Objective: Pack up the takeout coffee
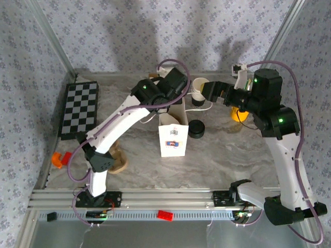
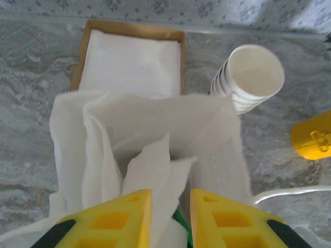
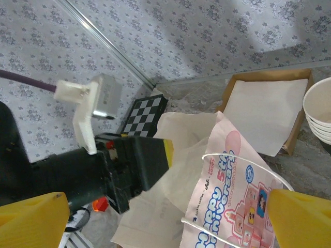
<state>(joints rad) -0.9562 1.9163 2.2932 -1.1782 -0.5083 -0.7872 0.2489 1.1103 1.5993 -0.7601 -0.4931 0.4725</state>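
"Nearest, the left gripper (image 2: pixel 170 194) was partly open over the paper bag (image 2: pixel 155 119), whose mouth sagged in creased folds."

"And the right gripper (image 3: pixel 168 196)?"

"Spread wide, holding nothing, near the bag's far side. The coffee (image 1: pixel 196 128) stood just beside the bag, on the right arm's side, not yet packed. Beyond the bag lay a cardboard tray (image 2: pixel 134 24) and a stack of cups (image 2: pixel 253 77)."

"The risk?"

"Those folds could catch the cup and tip it. A slipped pinch would probably let the mouth close."
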